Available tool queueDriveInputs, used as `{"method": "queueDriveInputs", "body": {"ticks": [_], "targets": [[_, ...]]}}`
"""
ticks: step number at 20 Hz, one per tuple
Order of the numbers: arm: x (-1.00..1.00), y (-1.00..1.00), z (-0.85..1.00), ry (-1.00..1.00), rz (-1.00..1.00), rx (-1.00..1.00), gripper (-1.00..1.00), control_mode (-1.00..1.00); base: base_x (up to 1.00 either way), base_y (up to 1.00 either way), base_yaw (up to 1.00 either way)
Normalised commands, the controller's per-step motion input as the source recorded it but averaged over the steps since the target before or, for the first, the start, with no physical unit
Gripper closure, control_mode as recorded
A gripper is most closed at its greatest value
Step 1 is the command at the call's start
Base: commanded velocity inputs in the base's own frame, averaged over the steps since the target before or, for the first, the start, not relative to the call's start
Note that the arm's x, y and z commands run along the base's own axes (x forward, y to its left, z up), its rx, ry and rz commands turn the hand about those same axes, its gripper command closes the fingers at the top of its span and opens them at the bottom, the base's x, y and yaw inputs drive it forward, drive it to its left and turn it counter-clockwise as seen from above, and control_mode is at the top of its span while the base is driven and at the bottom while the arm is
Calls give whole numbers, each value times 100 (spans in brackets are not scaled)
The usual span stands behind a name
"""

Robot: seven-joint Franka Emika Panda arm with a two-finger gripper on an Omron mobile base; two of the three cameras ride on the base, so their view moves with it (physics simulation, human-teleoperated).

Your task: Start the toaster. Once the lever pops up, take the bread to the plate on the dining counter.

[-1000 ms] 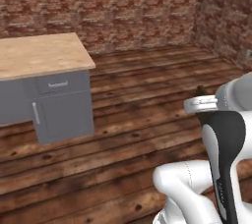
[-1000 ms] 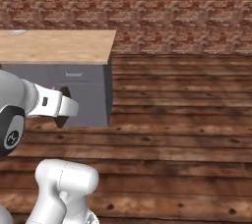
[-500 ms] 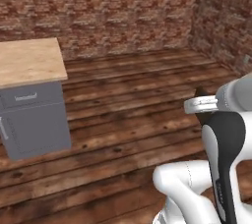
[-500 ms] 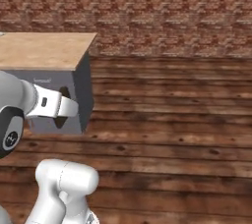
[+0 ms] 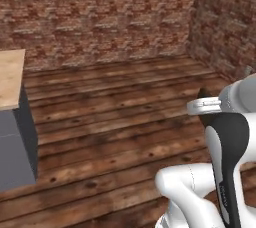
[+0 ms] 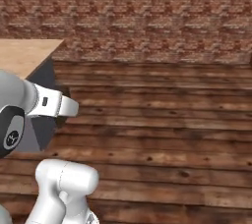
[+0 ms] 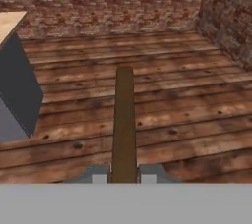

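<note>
I count one thick dark brown slice of bread (image 7: 124, 120), seen edge-on in the hand view, standing between my two small dark fingertips (image 7: 96, 175); the jaws are clenched on it. From the left base camera I see a dark sliver at 3 o'clock, just past the white wrist, but I cannot tell whether it is the slice. There is one tan-topped bench with grey cabinet sides (image 5: 15, 122), at 9 o'clock in the left base view and also at 9 o'clock in the right base view. One dark plank wooden floor (image 6: 162, 120) spreads ahead, and two red-brown brick walls (image 5: 100, 17) meet in a corner at 1 o'clock.
</note>
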Motion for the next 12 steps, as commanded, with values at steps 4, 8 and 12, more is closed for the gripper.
{"method": "queueDriveInputs", "body": {"ticks": [4, 8, 12], "targets": [[0, 0, 0, 0, 0, 0, 100, 100, 100, -100, 8], [0, 0, 0, 0, 0, 0, 100, 100, 100, -96, 11], [0, 0, 0, 0, 0, 0, 100, 100, 100, -87, 12]]}}
